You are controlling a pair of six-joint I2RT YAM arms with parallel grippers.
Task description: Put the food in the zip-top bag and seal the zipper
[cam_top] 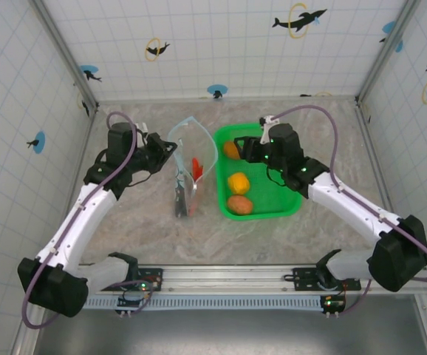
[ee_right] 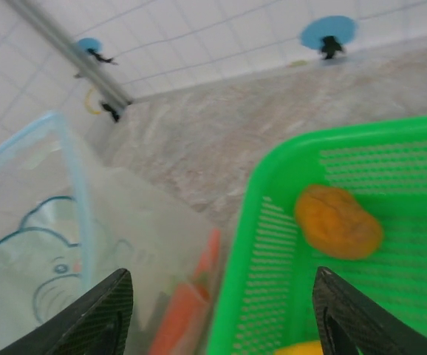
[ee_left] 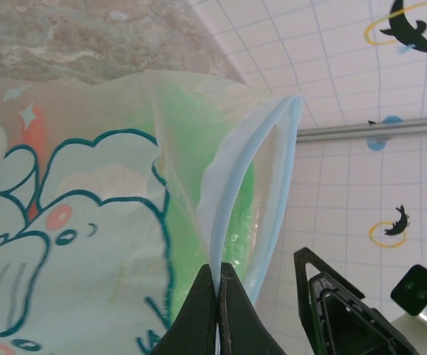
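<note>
The clear zip-top bag (cam_top: 190, 166) with the pale blue elephant print (ee_left: 58, 244) stands on the table, mouth held open. My left gripper (cam_top: 171, 150) (ee_left: 220, 275) is shut on the light blue zipper (ee_left: 232, 185) at the left rim. A red piece (cam_top: 196, 168) (ee_right: 199, 296) and a dark one lie inside the bag. An orange piece (cam_top: 231, 150) (ee_right: 338, 221), a yellow piece (cam_top: 238, 183) and another orange piece (cam_top: 239, 205) rest in the green basket (cam_top: 287, 205). My right gripper (cam_top: 247, 149) (ee_right: 221, 310) hovers open over the basket's left rim, nothing between its fingers.
The green basket (ee_right: 391, 140) takes the table's middle right, right beside the bag. Tiled walls with dolphin stickers close in the back and both sides. Bare marbled tabletop (cam_top: 139, 229) lies in front of the bag and basket.
</note>
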